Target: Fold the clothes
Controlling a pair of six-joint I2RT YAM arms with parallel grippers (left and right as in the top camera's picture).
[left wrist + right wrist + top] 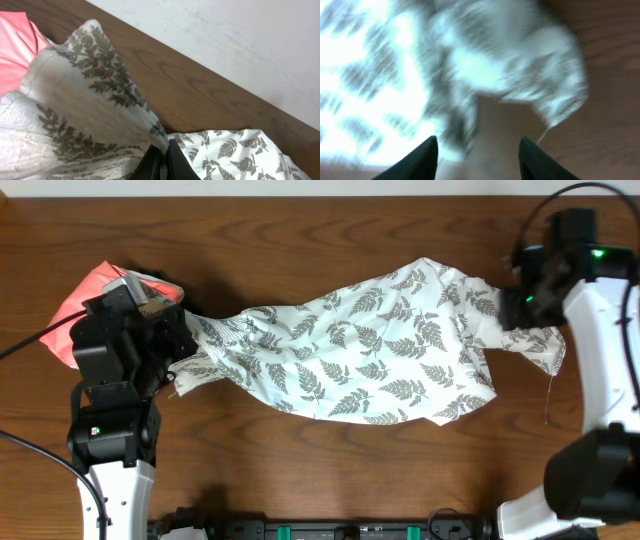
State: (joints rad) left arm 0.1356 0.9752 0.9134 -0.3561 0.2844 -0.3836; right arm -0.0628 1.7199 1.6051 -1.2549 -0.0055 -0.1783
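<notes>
The clothes, a white dress with a grey-green fern print [370, 350], lie stretched in a rumpled band from left to right across the wooden table [300, 240]. My left gripper [185, 330] is shut on the dress's left end. In the left wrist view the fabric [65, 100] bunches up from the pinched fingertips of that gripper [164, 145]. My right gripper [515, 305] hovers at the dress's right end. Its wrist view is blurred, with the gripper [479, 140] open, bare table between its fingers and the cloth [380, 75] just beyond. A thin strap [548, 395] trails off the right end.
A coral-pink garment [80, 305] lies under the left arm at the table's left side, also seen beside the dress as pink cloth [15, 45]. A pale wall [240, 40] runs behind the table's far edge. Cables run over the left side.
</notes>
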